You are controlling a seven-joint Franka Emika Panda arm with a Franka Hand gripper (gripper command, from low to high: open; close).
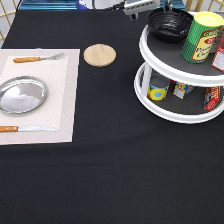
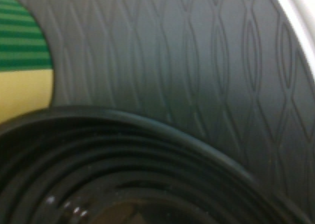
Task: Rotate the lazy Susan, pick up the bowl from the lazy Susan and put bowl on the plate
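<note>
- The gripper (image 1: 161, 6) sits at the exterior view's top edge, just above the far rim of the bowl; only part of the grey hand shows there, and it is wide open.
- The bowl (image 1: 170, 23), glossy black with ridges inside, rests on the top tier of the lazy Susan (image 1: 170, 100), at that tier's upper-left side in the exterior view.
- In the wrist view the bowl's rim and inner ridges (image 2: 131, 165) fill the foreground, with the dark grey patterned mat of the turntable (image 2: 191, 70) behind them.
- Just beside the bowl, toward the exterior view's right, stands a green and yellow can (image 1: 202, 37); a red container (image 1: 220, 52) is cut off by the right edge.
- On the lower tier stand a yellow and blue tin (image 1: 159, 90), a small box (image 1: 183, 90) and a red box (image 1: 212, 97).
- The plate (image 1: 21, 94), shiny silver, lies bare on a pale placemat (image 1: 62, 100) at the exterior view's left, well apart from the lazy Susan.
- A fork (image 1: 37, 58) with an orange handle lies above the plate on the mat, and a knife (image 1: 25, 129) with an orange handle lies below it.
- A round wooden disc (image 1: 99, 54) lies on the black tablecloth (image 1: 110, 175) between the mat and the turntable.
</note>
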